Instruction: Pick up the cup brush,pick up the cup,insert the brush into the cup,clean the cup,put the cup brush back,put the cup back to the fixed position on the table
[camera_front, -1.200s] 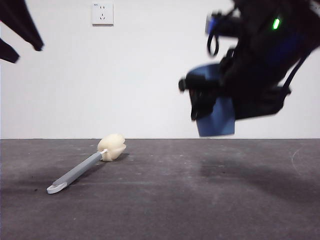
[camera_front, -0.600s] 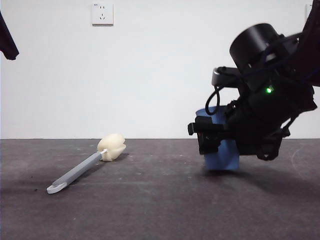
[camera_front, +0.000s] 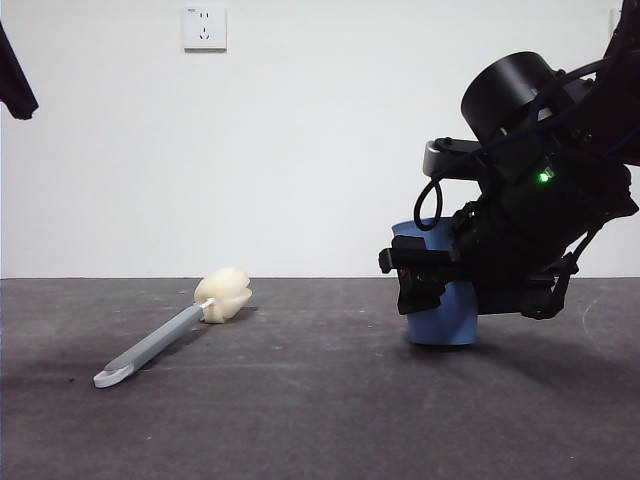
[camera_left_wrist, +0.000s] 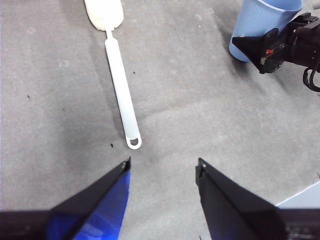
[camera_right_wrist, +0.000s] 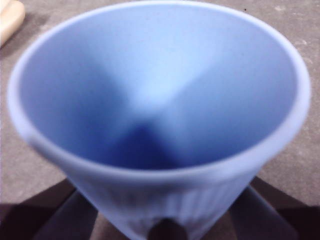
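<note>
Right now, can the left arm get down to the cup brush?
Probably yes. The left claw hangs open above the cup brush, which lies alone on the table, with the right claw and cup off to the side.

We see bare table (camera_front: 330, 400) between the cup brush (camera_front: 170, 330) and the cup (camera_front: 440, 325); the right claw (camera_front: 425, 285) crowds the cup.
</note>
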